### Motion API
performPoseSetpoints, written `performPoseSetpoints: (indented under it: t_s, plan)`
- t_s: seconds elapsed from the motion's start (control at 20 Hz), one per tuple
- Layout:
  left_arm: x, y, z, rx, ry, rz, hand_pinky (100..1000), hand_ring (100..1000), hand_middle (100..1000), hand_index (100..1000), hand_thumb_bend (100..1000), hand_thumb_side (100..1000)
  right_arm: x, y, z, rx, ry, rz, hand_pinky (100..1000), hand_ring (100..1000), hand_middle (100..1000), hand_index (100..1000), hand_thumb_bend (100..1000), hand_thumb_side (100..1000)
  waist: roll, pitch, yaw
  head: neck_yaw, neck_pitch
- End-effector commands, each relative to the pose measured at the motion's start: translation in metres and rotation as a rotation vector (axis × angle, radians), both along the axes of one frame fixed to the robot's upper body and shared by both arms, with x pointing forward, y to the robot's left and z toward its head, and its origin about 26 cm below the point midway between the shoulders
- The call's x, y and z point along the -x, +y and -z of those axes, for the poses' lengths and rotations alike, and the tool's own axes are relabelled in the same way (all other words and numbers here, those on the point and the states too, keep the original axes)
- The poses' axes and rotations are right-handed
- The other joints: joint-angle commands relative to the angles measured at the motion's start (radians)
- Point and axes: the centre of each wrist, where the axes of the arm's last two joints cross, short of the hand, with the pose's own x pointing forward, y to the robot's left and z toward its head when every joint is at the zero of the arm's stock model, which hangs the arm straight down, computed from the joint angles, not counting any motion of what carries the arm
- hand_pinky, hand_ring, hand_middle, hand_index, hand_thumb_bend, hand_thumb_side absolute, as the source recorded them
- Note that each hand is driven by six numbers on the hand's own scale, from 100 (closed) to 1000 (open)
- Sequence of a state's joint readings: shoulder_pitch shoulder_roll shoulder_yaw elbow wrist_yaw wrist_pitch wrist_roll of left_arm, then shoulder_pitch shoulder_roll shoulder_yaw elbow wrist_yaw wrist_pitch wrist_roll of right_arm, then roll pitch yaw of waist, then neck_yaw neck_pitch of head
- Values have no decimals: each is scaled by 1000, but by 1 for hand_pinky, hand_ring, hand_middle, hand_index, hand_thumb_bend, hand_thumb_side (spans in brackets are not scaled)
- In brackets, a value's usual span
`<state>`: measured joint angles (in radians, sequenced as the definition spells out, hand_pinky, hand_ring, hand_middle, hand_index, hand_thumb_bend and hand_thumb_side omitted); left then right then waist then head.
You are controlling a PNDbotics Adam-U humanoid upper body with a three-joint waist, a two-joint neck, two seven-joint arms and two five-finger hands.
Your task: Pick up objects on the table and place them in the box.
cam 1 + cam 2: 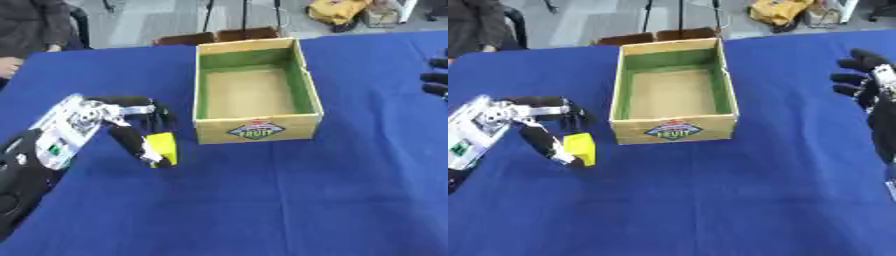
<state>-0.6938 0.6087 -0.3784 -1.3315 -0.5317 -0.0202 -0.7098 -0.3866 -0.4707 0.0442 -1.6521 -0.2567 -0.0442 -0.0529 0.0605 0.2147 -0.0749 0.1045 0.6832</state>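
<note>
It looks like a lab or demo room. A table (pixel 289 200) under blue cloth fills the frame; along the top edge show grey floor (pixel 149 20), black stand legs (pixel 210 15), and a yellow bag (pixel 776 10) at upper right.

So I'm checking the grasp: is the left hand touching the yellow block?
Touching. The left eye view shows the left hand with thumb against the yellow block and fingers open.

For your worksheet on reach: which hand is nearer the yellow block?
Left. The left hand is open at the yellow block; the right hand hangs far across the table, to the right of the box.
</note>
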Motion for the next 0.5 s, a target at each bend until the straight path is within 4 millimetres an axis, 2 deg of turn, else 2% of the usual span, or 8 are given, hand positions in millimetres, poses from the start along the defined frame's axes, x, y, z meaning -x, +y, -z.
performPoseSetpoints:
  t_s: [0.05,0.3,0.5]
  plan:
    - [-2,7,-5,-31,-54,-29,614,601,656,865,605,351,1,-5,-9,21,-23,2,808,781,788,903,100,865,-4,-21,-1,1,-12]
    - [-7,8,3,-40,-110,-52,551,547,599,826,533,296,1,-4,-9,20,-22,1,808,781,788,903,100,865,-3,-21,-2,1,-12]
    - [-10,7,11,-26,-138,-61,458,476,526,749,454,260,1,-4,-9,19,-21,0,809,781,788,903,100,864,-2,-20,-4,2,-12]
